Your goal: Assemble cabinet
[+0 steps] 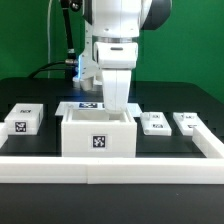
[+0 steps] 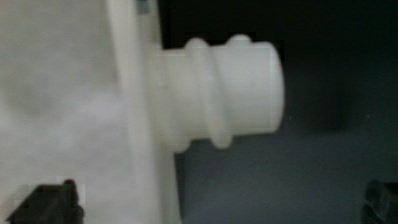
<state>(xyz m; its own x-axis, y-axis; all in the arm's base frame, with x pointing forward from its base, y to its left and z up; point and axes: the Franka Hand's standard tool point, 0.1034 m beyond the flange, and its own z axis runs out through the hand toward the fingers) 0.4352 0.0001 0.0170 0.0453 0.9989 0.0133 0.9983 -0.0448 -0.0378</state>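
The cabinet [image 1: 97, 138], a large white open-topped box with a black-and-white tag on its front, stands at the table's front centre. My gripper [image 1: 115, 106] hangs straight down over its back right part, its tips at or just inside the rim. In the wrist view a white wall [image 2: 80, 100] with a ridged round white knob [image 2: 228, 92] sticking out sideways fills the frame. My gripper [image 2: 214, 205] is open: one dark fingertip [image 2: 50, 202] lies over the white wall, the other shows at the far edge. Nothing is held.
A small white tagged block [image 1: 22, 120] lies at the exterior view's left, and two more [image 1: 153, 123] [image 1: 187, 123] at its right. A tagged flat white piece [image 1: 88, 105] lies behind the cabinet. A long low white rail [image 1: 110, 168] edges the black table's front and sides.
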